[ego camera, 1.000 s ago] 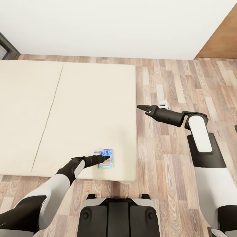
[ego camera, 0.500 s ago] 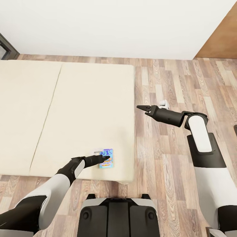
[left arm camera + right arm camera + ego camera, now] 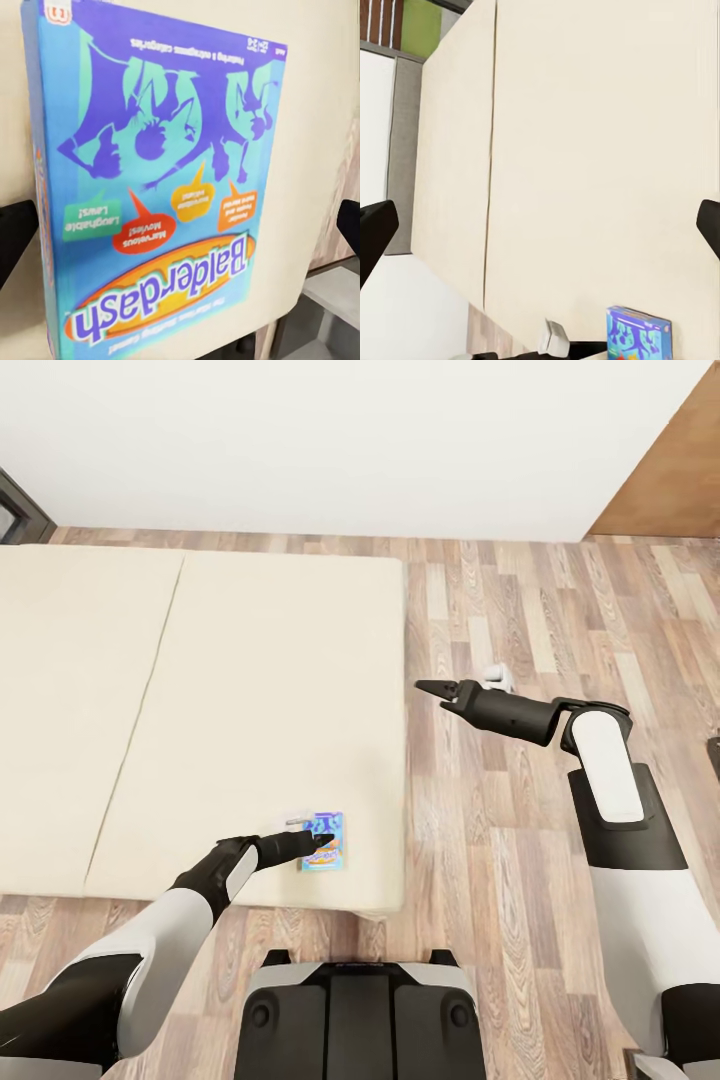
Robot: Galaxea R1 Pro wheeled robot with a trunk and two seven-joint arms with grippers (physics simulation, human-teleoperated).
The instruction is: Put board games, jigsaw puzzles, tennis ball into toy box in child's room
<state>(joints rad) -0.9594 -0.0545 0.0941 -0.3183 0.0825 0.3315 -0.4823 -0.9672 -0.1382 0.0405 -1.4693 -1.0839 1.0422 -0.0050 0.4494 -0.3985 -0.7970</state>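
The left gripper sits at the small teal-blue board game, which it holds above the bed near its front edge and near the corner closest to the robot; in the head view the dark fingers overlap the box, and in the left wrist view the box stands between the two finger tips seen at either edge of the picture; the jaws are spread wide, with a gap visible only on the right side, but the game is already gripped; whether a finger touches the mattress cannot be told.

Hazards, as a judgement: the box is thin and is held over a soft surface; pressing down may sink it into the mattress and tilt it; a drop near the front edge may send it off the bed onto the floor.

The right gripper hangs over the floor, close to the bed's side; its fingers are parted and hold nothing; its wrist view looks across the mattress to the same game.
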